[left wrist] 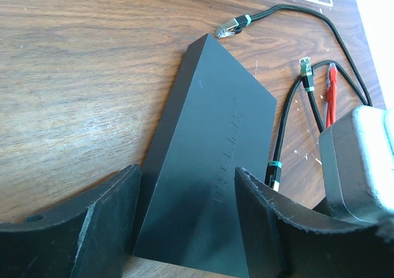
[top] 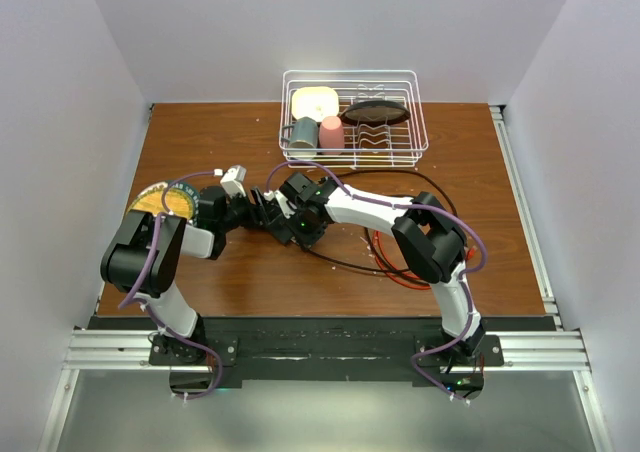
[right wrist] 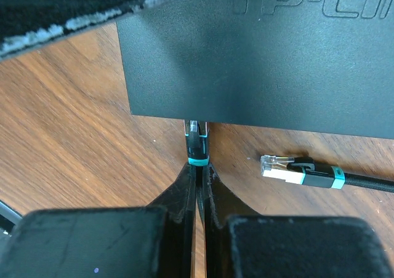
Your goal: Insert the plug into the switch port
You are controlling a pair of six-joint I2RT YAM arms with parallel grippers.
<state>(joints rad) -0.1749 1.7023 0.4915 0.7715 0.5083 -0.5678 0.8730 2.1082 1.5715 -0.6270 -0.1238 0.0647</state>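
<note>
The switch (left wrist: 209, 155), a flat matte-black box, lies on the wooden table between the fingers of my left gripper (left wrist: 188, 173). The left finger (left wrist: 104, 216) presses its side and the right finger (left wrist: 265, 222) covers the opposite edge. My right gripper (right wrist: 198, 167) is shut on the black plug (right wrist: 197, 144) just behind its teal band. The plug's clear tip meets the switch's near edge (right wrist: 246, 75); I cannot tell how deep it sits. In the left wrist view that plug (left wrist: 273, 173) meets the switch's right edge. From above, the left gripper (top: 262, 212) and right gripper (top: 285, 212) meet mid-table.
A loose plug (right wrist: 283, 169) lies to the right of the held one. More cable ends (left wrist: 228, 27) (left wrist: 305, 66) and a red cable (left wrist: 332, 84) lie beyond the switch. A wire rack (top: 420, 122) with dishes stands at the back. A yellow disc (top: 160, 200) sits at the left.
</note>
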